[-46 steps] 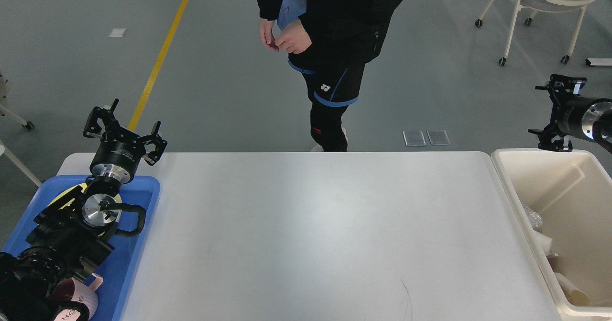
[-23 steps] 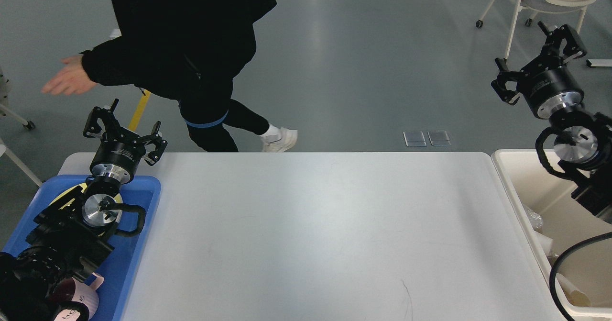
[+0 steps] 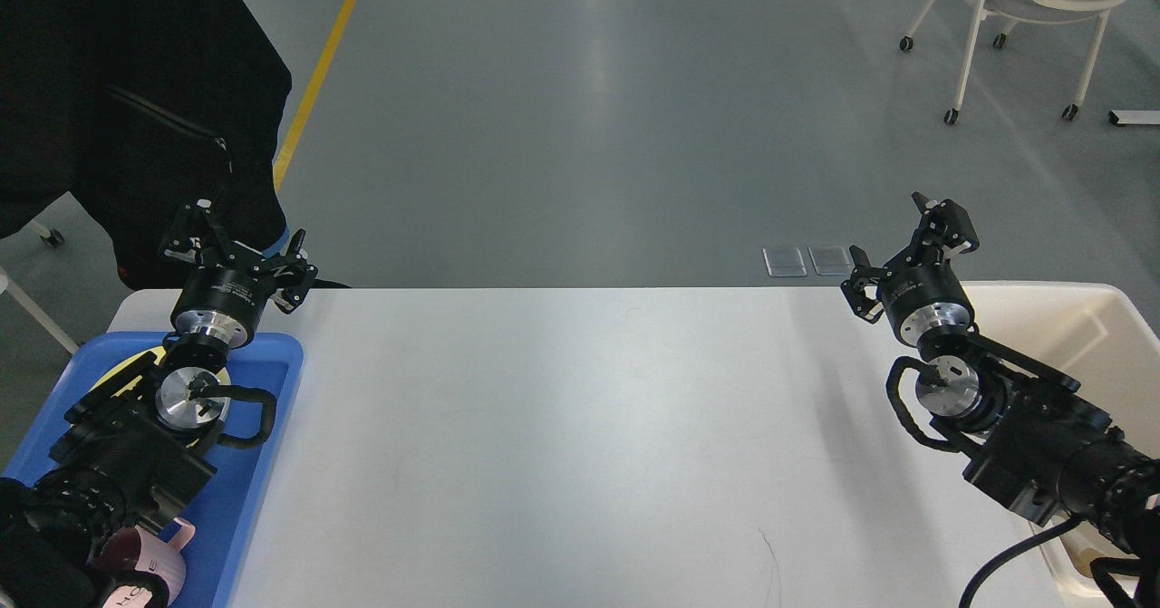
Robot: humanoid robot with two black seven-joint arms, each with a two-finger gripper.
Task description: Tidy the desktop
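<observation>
The desktop (image 3: 589, 427) is a wide matte white tabletop, bare across its middle. My left gripper (image 3: 237, 244) hangs open over the table's far left corner, above the blue tray (image 3: 272, 381), with nothing between its fingers. At the far right edge of the table my right gripper (image 3: 909, 247) also stands open and empty, its arm stretching over the cream bin (image 3: 1097, 318).
The blue tray holds a yellow plate (image 3: 136, 368) and a pink mug (image 3: 149, 572), both partly hidden by my left arm. A person in black (image 3: 136, 91) stands at the far left corner. A wheeled chair (image 3: 1042, 10) stands at the back right.
My right arm swung down and inward to the table's right edge. The person walked from behind the table's middle to its far left. My left arm stayed still.
</observation>
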